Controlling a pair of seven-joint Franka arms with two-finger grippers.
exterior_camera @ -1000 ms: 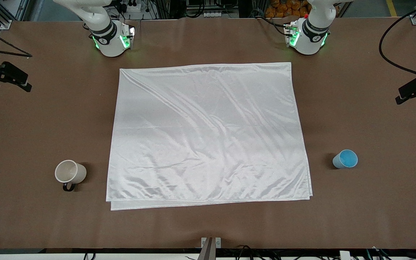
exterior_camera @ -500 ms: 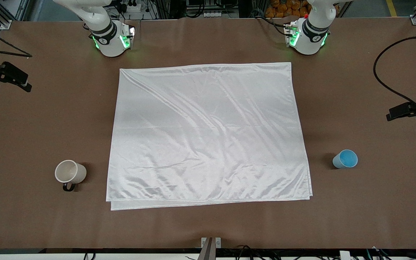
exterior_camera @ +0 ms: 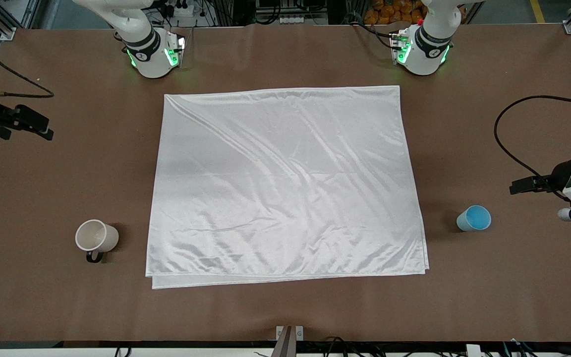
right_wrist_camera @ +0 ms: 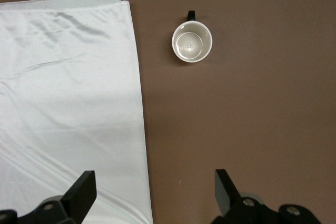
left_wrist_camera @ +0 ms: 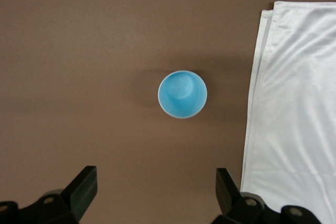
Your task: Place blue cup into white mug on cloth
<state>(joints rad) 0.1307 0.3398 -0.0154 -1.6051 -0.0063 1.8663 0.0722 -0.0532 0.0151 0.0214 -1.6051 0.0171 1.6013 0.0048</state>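
Both end effectors open and empty: left end effector [left_wrist_camera: 152,195] over blue cup [exterior_camera: 474,218], right end effector [right_wrist_camera: 152,195] near white mug [exterior_camera: 96,236]; cloth [exterior_camera: 285,183] mid-bench [exterior_camera: 488,297].

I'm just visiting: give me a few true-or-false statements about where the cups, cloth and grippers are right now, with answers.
1. The blue cup sits inside the white mug. False: both stand apart on bare table, at either end of the cloth.
2. The mug stands upright. True.
3. The left gripper holds the cup. False: it is open, above it.
4. The right gripper is open. True.
5. The cloth lies between the cups. True.
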